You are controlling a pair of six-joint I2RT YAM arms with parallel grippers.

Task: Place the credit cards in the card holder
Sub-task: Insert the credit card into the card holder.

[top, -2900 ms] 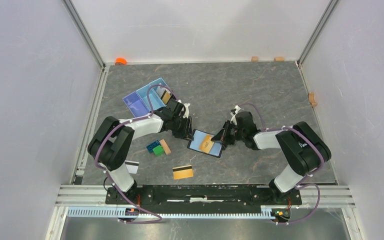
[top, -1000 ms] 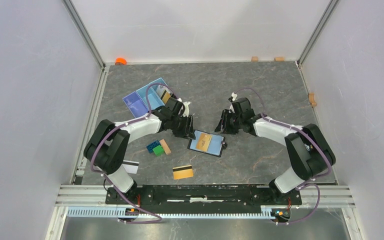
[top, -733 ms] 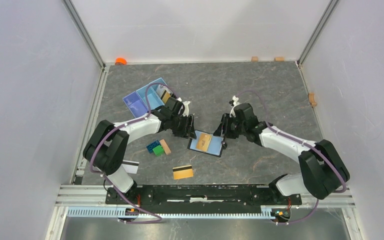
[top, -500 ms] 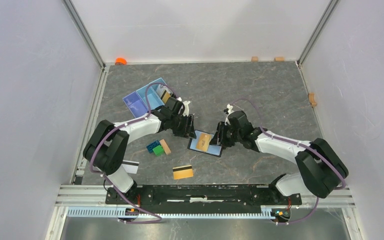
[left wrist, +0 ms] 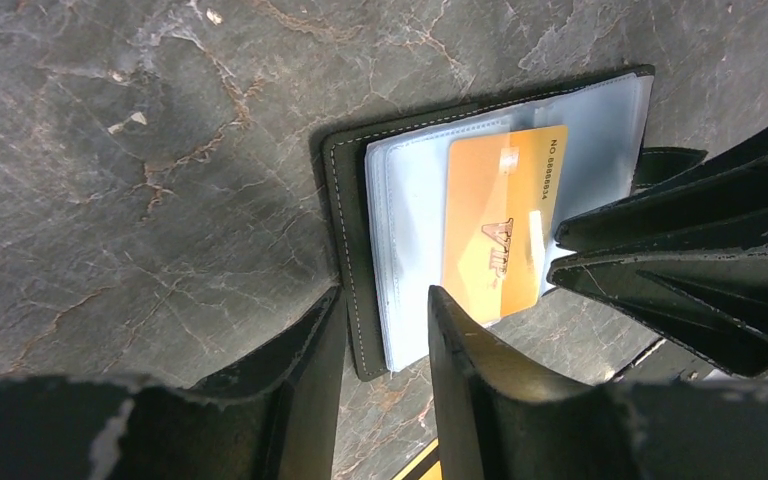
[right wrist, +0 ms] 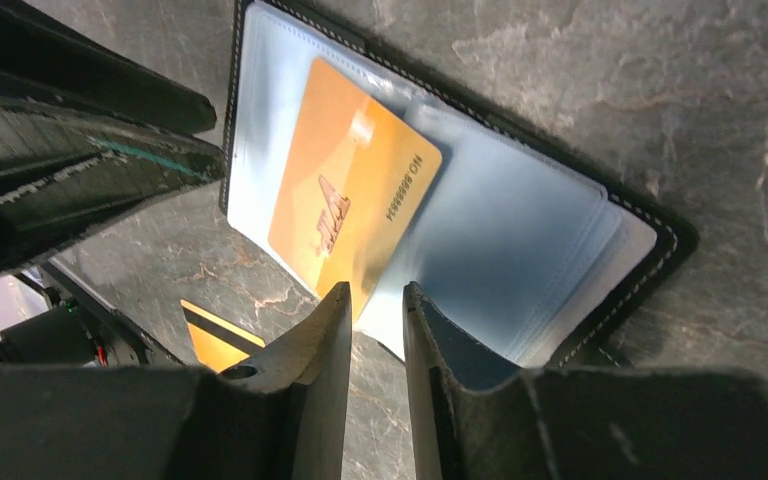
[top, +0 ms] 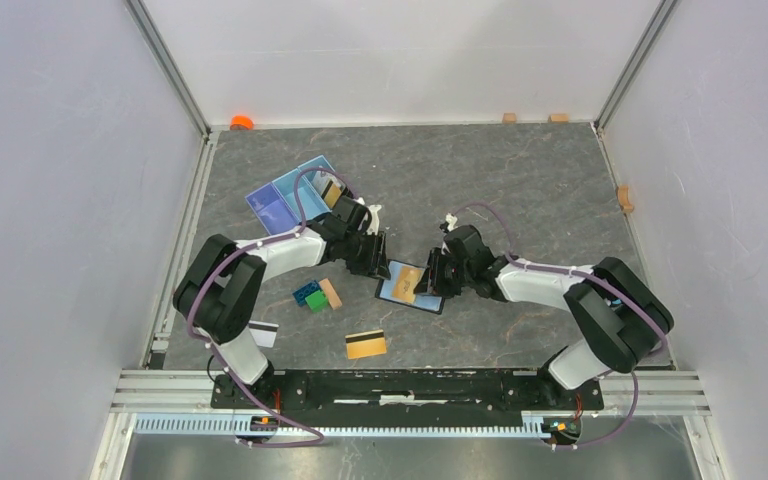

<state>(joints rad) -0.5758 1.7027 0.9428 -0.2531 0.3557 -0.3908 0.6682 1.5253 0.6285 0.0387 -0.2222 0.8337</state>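
The card holder lies open on the table, light blue lining up. It also shows in the left wrist view and the right wrist view. A gold card lies slanted on its lining, partly under a clear sleeve. My left gripper is slightly open, its jaws straddling the holder's left corner. My right gripper has its jaws nearly closed, empty, with the tips at the gold card's corner. A second gold card lies near the front.
A white card lies at the front left. Green and blue bricks and a tan wooden block sit left of the holder. A light blue tray with a card in it stands behind the left arm.
My right gripper pulled back from the holder toward the back right, then returned to the gold card on the holder. The left gripper stayed at the holder's corner.
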